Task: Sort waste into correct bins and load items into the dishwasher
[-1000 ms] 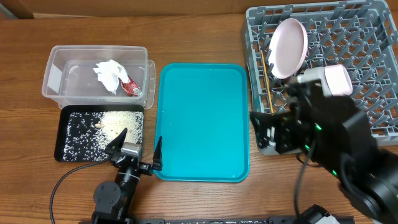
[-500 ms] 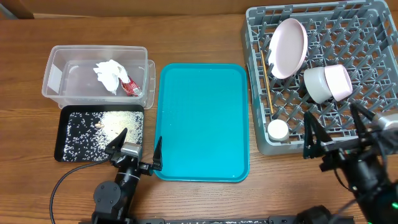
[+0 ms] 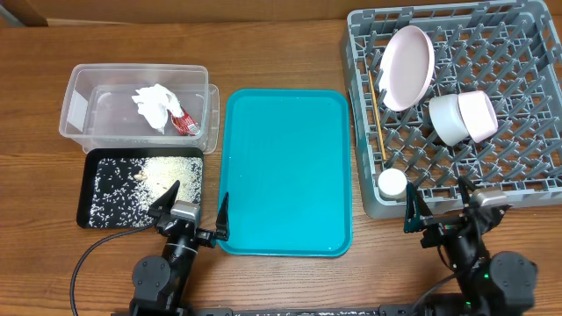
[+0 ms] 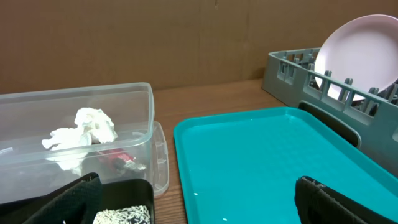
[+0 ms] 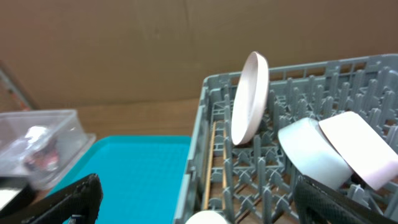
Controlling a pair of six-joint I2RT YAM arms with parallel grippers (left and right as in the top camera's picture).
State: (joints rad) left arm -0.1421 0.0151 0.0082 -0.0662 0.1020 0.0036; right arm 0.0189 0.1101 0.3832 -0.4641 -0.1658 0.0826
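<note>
Bowl lies in the rack, right of frame; left wrist view misses it. Left claw and right claw gape wide, holding nothing.

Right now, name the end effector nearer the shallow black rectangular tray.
Left. Left end effector is at the tray's near corner; right end effector by the grey plastic rack.
</note>
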